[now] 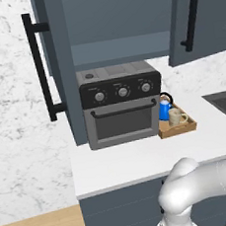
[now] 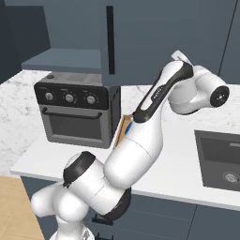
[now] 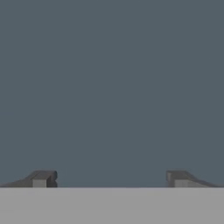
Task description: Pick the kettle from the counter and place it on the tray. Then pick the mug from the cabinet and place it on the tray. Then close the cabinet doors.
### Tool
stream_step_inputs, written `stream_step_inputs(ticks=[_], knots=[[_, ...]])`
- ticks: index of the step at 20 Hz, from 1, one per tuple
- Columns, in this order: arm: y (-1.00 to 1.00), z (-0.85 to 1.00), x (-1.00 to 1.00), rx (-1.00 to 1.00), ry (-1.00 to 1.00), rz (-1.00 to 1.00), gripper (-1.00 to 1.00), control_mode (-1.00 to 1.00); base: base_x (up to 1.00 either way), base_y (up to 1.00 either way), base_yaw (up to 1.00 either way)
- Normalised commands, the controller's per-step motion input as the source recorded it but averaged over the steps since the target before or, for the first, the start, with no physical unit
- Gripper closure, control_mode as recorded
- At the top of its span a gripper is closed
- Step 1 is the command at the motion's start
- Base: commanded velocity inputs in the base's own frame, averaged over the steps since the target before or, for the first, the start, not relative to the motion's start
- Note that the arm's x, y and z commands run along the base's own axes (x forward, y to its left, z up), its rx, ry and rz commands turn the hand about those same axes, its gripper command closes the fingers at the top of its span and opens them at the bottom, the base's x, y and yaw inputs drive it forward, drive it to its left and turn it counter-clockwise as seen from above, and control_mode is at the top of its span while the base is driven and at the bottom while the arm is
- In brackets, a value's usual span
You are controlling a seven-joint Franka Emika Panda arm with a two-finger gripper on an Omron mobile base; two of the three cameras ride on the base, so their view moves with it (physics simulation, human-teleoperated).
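Fingers (image 3: 43, 178) apart, facing a flat slate-blue panel.
Blue kettle (image 1: 164, 109) and beige mug (image 1: 176, 117) sit together on the wooden tray (image 1: 184, 128), at three o'clock of the toaster oven (image 1: 121, 104) on the white tabletop (image 1: 140, 159); cabinet doors (image 1: 201, 18) hang open above.

Flat, even rendered light without glare fills both base views, the oven (image 1: 121, 104) casting only a faint soft shadow on the white counter (image 1: 135, 162), edges slightly soft, and the hand view a dim, featureless slate blur.
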Motion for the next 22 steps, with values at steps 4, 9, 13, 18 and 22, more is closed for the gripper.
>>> stream_step_inputs(ticks=[4,9,13,18,22], knots=[[1.0,0.01,0.95,-0.03,0.06,-0.08,-1.0,-1.0,0.0,0.0,0.0],[1.0,0.0,0.85,-0.06,0.0,-0.05,-1.0,-1.0,0.0,0.0,0.0],[1.0,0.0,0.79,-0.05,0.0,-0.06,-1.0,-1.0,0.0,0.0,0.0],[1.0,0.0,0.53,-0.03,-0.03,-0.08,-1.0,-1.0,0.0,0.0,0.0],[1.0,0.02,0.29,-0.05,-0.11,-0.05,-1.0,-1.0,0.0,0.0,0.0]])
